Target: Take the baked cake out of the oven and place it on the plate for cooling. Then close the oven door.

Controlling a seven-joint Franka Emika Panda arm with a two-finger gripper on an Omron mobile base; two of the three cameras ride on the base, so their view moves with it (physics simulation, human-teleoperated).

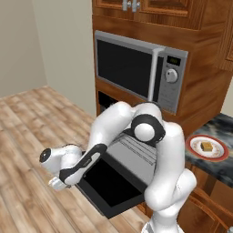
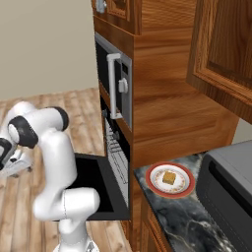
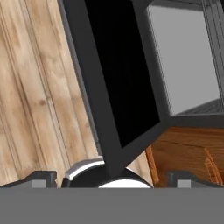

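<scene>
With the baked cake (image 2: 170,177) already sitting on the plate (image 2: 185,190) near the counter's (image 2: 182,216) front corner, the arm is turning to closing the oven door (image 1: 109,191). The door is lying flat, its long axis running across the oven (image 2: 117,162) front. The gripper (image 1: 58,182), jaws spread wide and empty, is hanging beside the door's outer edge; lifting from beneath looks next.
</scene>
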